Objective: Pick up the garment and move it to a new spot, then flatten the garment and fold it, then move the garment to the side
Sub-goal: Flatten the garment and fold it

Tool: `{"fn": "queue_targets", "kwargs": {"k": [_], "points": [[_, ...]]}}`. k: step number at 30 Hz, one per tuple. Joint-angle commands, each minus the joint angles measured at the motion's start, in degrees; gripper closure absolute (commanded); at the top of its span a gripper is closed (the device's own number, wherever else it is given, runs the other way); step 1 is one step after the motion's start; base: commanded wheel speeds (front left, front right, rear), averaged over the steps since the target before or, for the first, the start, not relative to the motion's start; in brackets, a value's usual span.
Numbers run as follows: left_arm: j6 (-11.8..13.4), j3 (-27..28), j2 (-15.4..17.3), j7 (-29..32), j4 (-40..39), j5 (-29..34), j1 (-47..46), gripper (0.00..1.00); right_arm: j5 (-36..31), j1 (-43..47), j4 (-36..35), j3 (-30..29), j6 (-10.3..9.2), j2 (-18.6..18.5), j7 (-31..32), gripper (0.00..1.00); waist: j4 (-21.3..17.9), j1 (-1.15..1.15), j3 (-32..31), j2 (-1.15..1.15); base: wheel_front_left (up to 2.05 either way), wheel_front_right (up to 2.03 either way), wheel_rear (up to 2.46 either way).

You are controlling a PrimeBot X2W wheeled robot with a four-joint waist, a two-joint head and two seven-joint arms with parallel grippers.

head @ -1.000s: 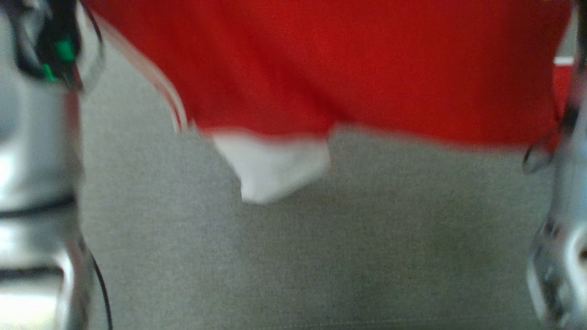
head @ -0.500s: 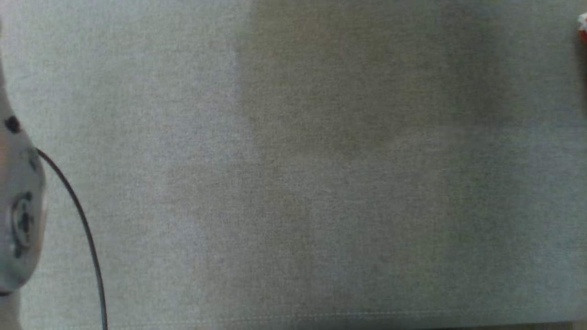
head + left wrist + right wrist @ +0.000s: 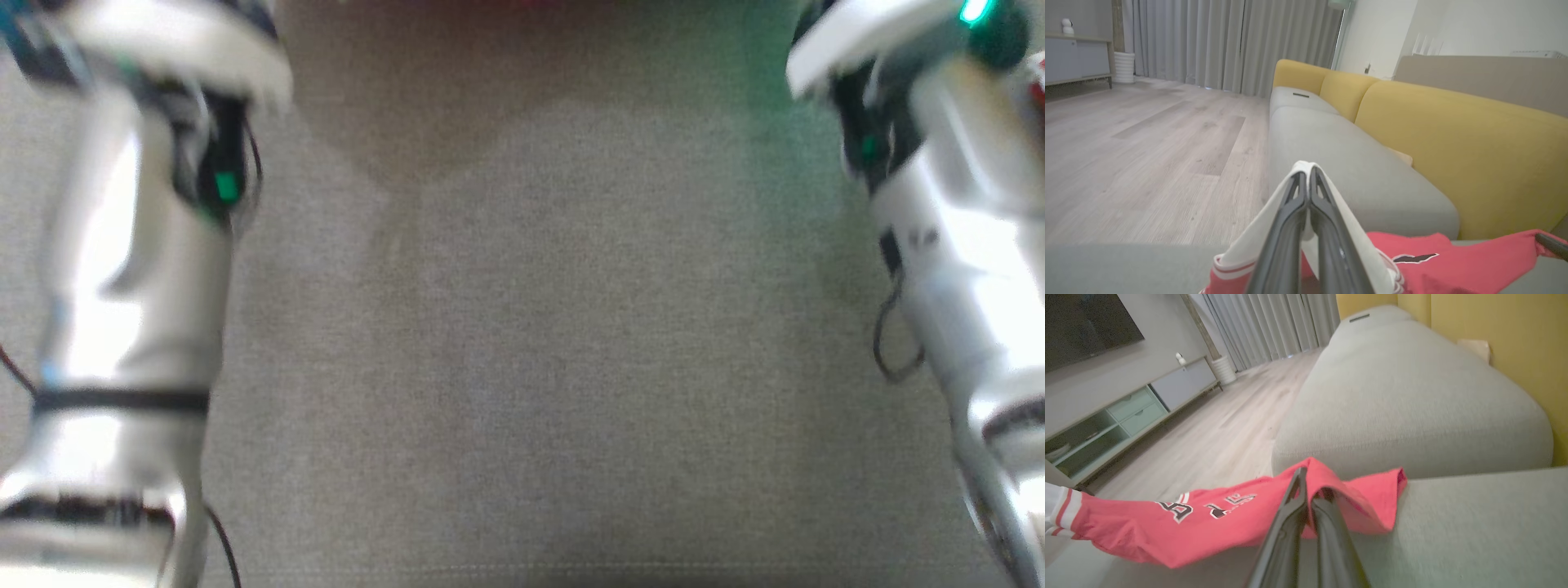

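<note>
Both arms (image 3: 131, 327) extend over the sofa (image 3: 522, 367), left fingers (image 3: 1284, 237) and right fingers (image 3: 1286, 531) clamped on the garment (image 3: 1208, 522).

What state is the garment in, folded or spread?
Spread: the garment hangs stretched between the left gripper and right gripper, both shut.

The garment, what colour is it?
The garment is red with white trim; clearest in right wrist view.
</note>
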Motion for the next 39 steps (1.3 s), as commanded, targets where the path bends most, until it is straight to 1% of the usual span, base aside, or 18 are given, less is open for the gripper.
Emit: {"fn": "queue_targets", "kwargs": {"k": [1, 3, 7, 11, 12, 16, 21, 23, 24, 28, 31, 35, 39], "points": [[-0.3, -0.5, 4.1, -0.3, -3.7, -1.1, 2.5, 1.0, 3.1, 2.2, -3.6, 2.4, 0.43, -1.0, 2.2, 1.0, 0.2, 0.0, -2.5, 0.0, 0.0, 0.0, 0.0], [-0.3, -1.7, 5.3, -0.3, -5.1, -2.5, 7.5, 1.0, 5.7, 6.1, -5.4, 4.9, 0.43, -3.0, 4.5, 1.0, 0.2, 0.0, -4.2, 0.0, 0.0, 0.0, 0.0], [-0.3, -6.0, 8.3, -0.3, -7.4, -4.3, 16.5, 1.0, 9.7, 14.0, -9.8, 9.9, 0.43, -7.0, 8.6, 1.0, 0.5, 0.0, -8.0, 0.0, 0.0, 0.0, 0.0], [-0.3, -9.3, 10.7, -0.3, -9.7, -6.3, 23.4, 1.0, 13.1, 20.5, -13.3, 12.4, 0.43, -10.6, 11.6, 1.0, 0.8, 0.0, -11.4, 0.0, 0.0, 0.0, 0.0], [-0.3, -9.3, 10.7, -0.3, -9.7, -6.3, 23.4, 1.0, 13.1, 20.5, -13.3, 12.4, 0.43, -10.6, 11.6, 1.0, 0.8, 0.0, -11.4, 0.0, 0.0, 0.0, 0.0], [-0.3, -13.5, 13.1, -0.3, -12.4, -6.8, 28.0, 1.0, 15.1, 25.5, -16.3, 14.1, 0.43, -13.8, 14.0, 1.0, 1.3, 0.0, -14.1, 0.0, 0.0, 0.0, 0.0], [-0.3, -17.6, 15.3, -0.3, -14.6, -7.4, 32.5, 1.0, 17.1, 31.0, -20.6, 16.8, 0.43, -17.3, 18.8, 1.0, 1.3, 0.0, -17.2, 0.0, 0.0, 0.0, 0.0], [-0.3, -18.9, 16.3, -0.3, -15.2, -7.4, 33.9, 1.0, 18.0, 32.8, -22.4, 17.3, 0.43, -18.7, 20.5, 1.0, 1.1, 0.0, -18.2, 0.0, 0.0, 0.0, 0.0], [-0.3, -19.9, 17.2, -0.2, -15.7, -7.4, 35.3, 1.0, 19.0, 34.5, -23.9, 17.3, 0.43, -19.9, 22.2, 1.0, 0.9, 0.0, -19.3, 0.0, 0.0, 0.0, 0.0], [-0.3, -21.0, 19.0, 0.5, -17.7, -7.8, 38.2, 1.0, 20.4, 37.3, -26.0, 16.5, 0.43, -22.1, 25.1, 1.0, 0.7, 0.0, -20.9, 0.0, 0.0, 0.0, 0.0], [-0.3, -21.2, 20.4, 1.4, -20.2, -8.5, 40.7, 1.0, 21.2, 39.4, -27.5, 15.8, 0.43, -23.3, 27.1, 1.0, 0.7, 0.0, -22.0, 0.0, 0.0, 0.0, 0.0], [0.6, -21.1, 22.0, 3.3, -24.2, -9.7, 44.1, 1.0, 22.2, 42.3, -29.7, 14.7, 0.43, -24.5, 30.1, 1.0, 1.1, 0.0, -23.4, 0.0, 0.0, 0.0, 0.0], [1.5, -21.3, 23.7, 5.7, -29.2, -10.7, 47.5, 1.0, 23.8, 45.7, -32.1, 13.7, 0.43, -25.9, 35.3, 1.0, 1.7, 0.0, -24.2, 0.0, 0.0, 0.0, 0.0]]}}
